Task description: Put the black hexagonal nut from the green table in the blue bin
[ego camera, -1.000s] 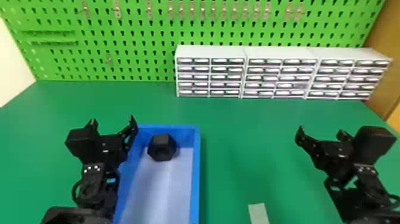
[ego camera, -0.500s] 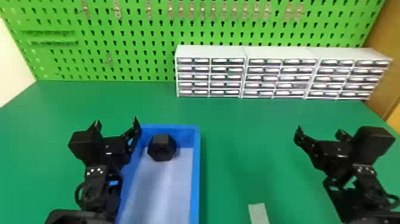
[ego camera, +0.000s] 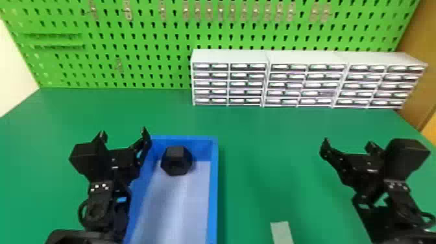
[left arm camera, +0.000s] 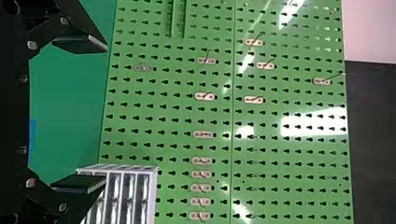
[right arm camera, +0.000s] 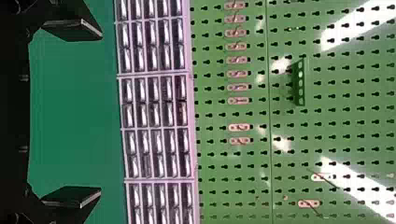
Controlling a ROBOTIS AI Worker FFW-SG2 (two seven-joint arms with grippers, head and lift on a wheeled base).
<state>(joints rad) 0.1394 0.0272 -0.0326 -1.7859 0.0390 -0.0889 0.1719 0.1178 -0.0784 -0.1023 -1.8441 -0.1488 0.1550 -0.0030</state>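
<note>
At the far left, a pale wall (ego camera: pixel 9 71) is rising beside the green table (ego camera: pixel 259 146). Next, the left gripper (ego camera: pixel 124 133) is pointing toward the far side of the table, at the left of the blue bin (ego camera: pixel 212 194); its arm is coming in from the near edge. Its pincer is standing wide, and only open space is showing between the two fingers in the left wrist view. The bin is lying lengthwise from near to far, and inside it the black hexagonal nut (ego camera: pixel 176 160) is resting on the pale floor toward the far end. Neither gripper is touching the nut.

Behind the table, a green pegboard (ego camera: pixel 146 55) is spanning the far side, with small metal hooks (ego camera: pixel 163 9) hanging along it. To the right of the bin, a pale strip (ego camera: pixel 281 232) is lying on the near part of the table. Beyond it, three white drawer cabinets (ego camera: pixel 305 58) are standing side by side against the board. At the right, well apart from the bin, the right gripper (ego camera: pixel 348 146) is pointing to the far side, its pincer also standing wide and holding nothing.
</note>
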